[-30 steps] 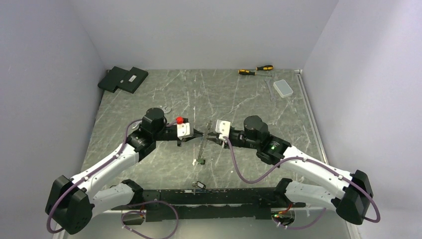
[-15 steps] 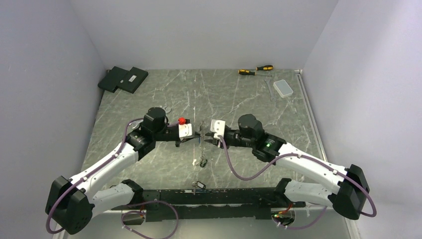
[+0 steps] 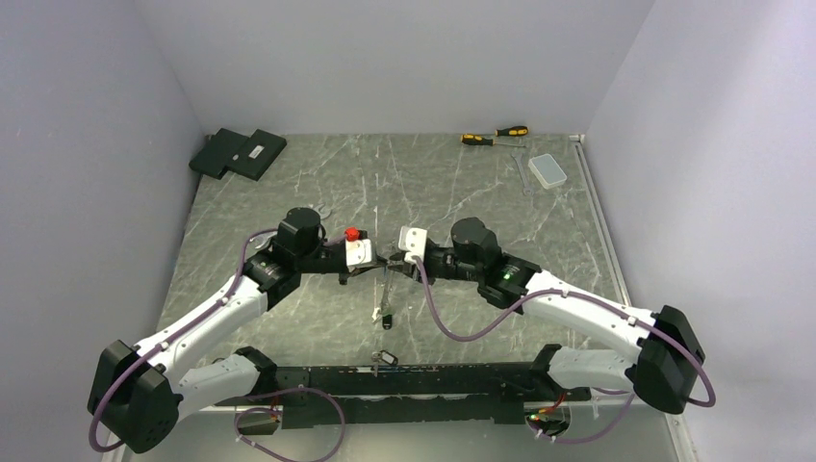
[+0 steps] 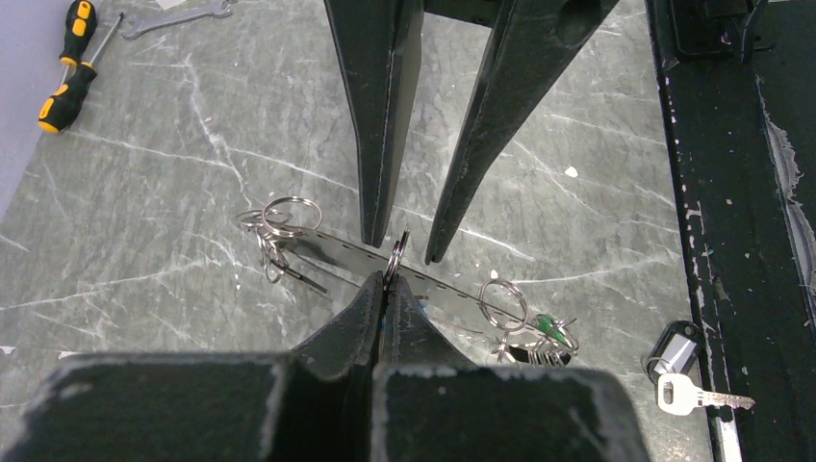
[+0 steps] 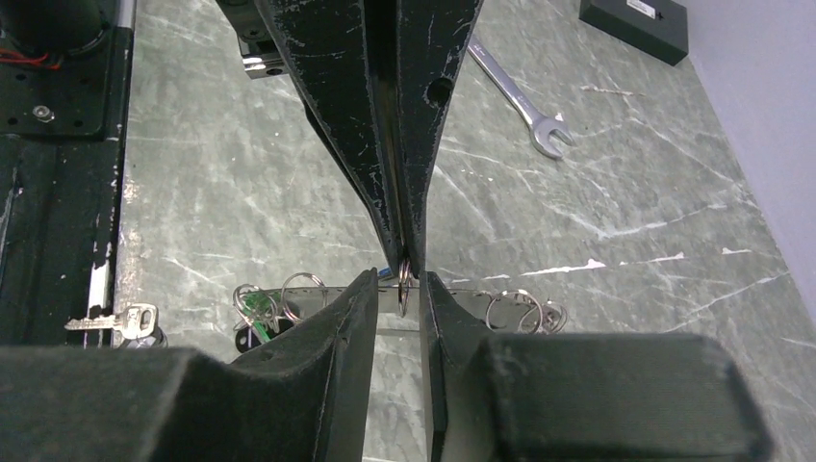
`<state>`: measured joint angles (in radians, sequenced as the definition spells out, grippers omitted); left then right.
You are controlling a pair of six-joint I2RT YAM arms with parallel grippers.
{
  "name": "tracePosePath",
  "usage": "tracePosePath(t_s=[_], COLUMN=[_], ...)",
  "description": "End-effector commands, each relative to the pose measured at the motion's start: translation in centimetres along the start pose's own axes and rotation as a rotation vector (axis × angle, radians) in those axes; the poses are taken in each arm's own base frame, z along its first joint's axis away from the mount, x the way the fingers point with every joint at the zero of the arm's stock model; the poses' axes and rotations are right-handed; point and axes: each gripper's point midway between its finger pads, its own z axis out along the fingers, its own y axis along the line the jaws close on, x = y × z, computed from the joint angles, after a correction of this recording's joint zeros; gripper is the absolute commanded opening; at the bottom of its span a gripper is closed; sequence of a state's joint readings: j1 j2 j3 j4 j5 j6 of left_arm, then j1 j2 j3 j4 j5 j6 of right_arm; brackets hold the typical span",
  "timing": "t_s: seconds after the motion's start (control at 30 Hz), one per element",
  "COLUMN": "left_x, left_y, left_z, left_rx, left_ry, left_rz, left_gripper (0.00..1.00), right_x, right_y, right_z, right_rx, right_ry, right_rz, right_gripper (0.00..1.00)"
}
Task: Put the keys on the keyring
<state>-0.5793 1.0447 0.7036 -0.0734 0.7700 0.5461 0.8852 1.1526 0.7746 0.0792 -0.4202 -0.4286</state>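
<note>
Keyring (image 4: 395,256) pinched in left hand (image 4: 387,281); right hand (image 5: 399,279) parted astride; table (image 3: 433,183) edges far.

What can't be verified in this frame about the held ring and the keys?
Left wrist: the keyring in the left gripper is edge-on, its lower part hidden by the fingers; whether a key hangs on it is unclear.
Right wrist: the right gripper straddles it; contact cannot be judged.
Top external: keyring and green key too small.
All views: green key sits in a tangled cluster; no blue key identifiable.
</note>
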Motion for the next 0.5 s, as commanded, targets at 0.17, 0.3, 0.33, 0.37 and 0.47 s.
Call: tracePosePath(t_s=[0.17,0.3,0.33,0.37,0.47], left_x=[-3.18,-3.4,-3.45,-3.48,-3.48], left_y=[1.0,0.98,0.96,1.0,0.98], left_z=[-0.32,-0.4,-0.42,-0.44,-0.46], left_rx=[-0.015,-0.017,-0.018,-0.02,-0.02], left_ry=[-0.072,-0.079,-0.081,-0.083,-0.082], left_rz=[0.08,0.084,0.086,0.086,0.087], left_gripper=[0.0,0.0,0.0,0.0,0.0], right_x=[-3.36,-2.99,-2.93,-2.85,-2.68], right_y=[-1.25,-1.14,-1.09,-1.06,-0.99], right_z=[0.54,0.7,0.73,0.74,0.74], right_rx=[0.022,0.017,0.016,0.015,0.012], right_ry=[-0.092,-0.084,-0.083,-0.081,-0.075], right_rz=[-0.031,-0.024,-0.022,-0.021,-0.017], right_gripper=[0.21,0.13,0.12,0.12,0.12])
